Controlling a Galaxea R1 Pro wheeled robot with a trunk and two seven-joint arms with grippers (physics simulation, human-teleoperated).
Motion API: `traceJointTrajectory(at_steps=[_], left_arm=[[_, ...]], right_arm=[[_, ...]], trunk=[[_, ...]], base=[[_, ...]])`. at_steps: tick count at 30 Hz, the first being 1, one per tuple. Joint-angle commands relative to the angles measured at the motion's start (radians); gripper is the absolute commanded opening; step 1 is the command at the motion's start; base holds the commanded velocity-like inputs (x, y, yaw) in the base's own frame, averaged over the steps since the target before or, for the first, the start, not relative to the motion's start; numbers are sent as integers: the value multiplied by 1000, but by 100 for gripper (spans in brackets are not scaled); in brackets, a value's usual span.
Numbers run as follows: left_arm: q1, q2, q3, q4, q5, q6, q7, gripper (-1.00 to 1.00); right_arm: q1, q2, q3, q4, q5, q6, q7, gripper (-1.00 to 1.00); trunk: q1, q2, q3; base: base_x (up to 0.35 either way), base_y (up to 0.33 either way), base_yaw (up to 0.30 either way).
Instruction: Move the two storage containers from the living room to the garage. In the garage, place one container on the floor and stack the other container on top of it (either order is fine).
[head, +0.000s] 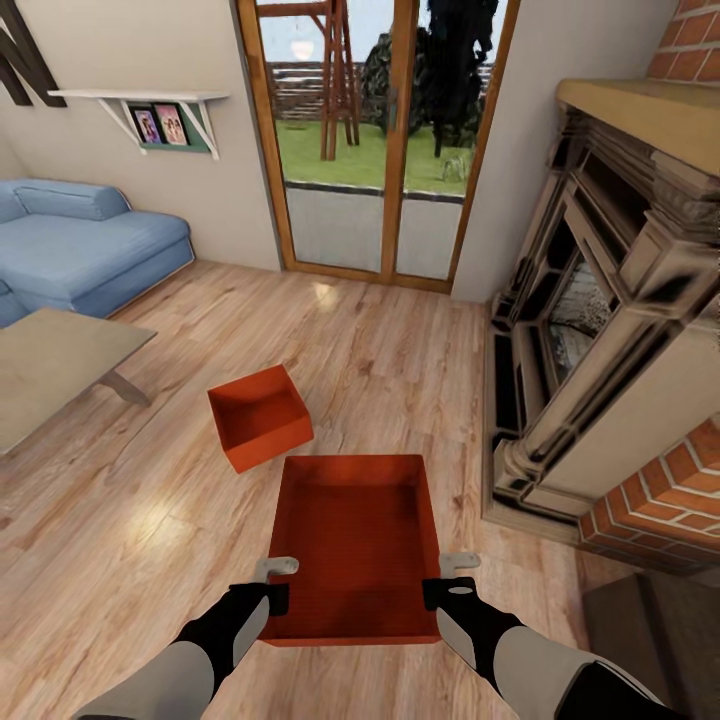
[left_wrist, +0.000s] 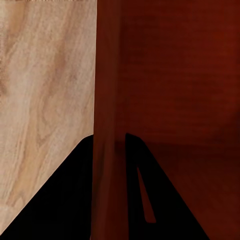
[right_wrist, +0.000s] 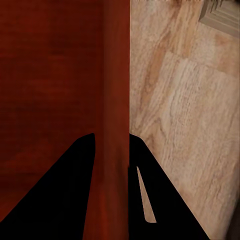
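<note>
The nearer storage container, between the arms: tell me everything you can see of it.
The nearer storage container is an orange-red, plastic-looking rectangular bin, lidless and empty, with plain walls. It sits level over the wood plank floor. The left end effector straddles its left wall, the right end effector its right wall, one finger inside each. The other bin lies apart, beyond it.

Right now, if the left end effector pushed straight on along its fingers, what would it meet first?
Nothing new at once: the left end effector already straddles the side wall of the near storage container, so it would slide down the wall, probably toward the wood plank floor.
</note>
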Motion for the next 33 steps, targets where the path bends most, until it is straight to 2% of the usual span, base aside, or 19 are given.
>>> traceJointTrajectory(at_steps=[1,33], left_arm=[[0,7,10,1,14,6,8,-100],[0,8,10,-1,14,5,7,-100]], right_arm=[[-1,-3,-8,-4,14,-14,-2,-100],[-1,-3,-8,-4,14,-14,-1,-100]], trunk=[[-4,7,2],[-127,231,103]], base=[[0,0,0],[0,0,0]])
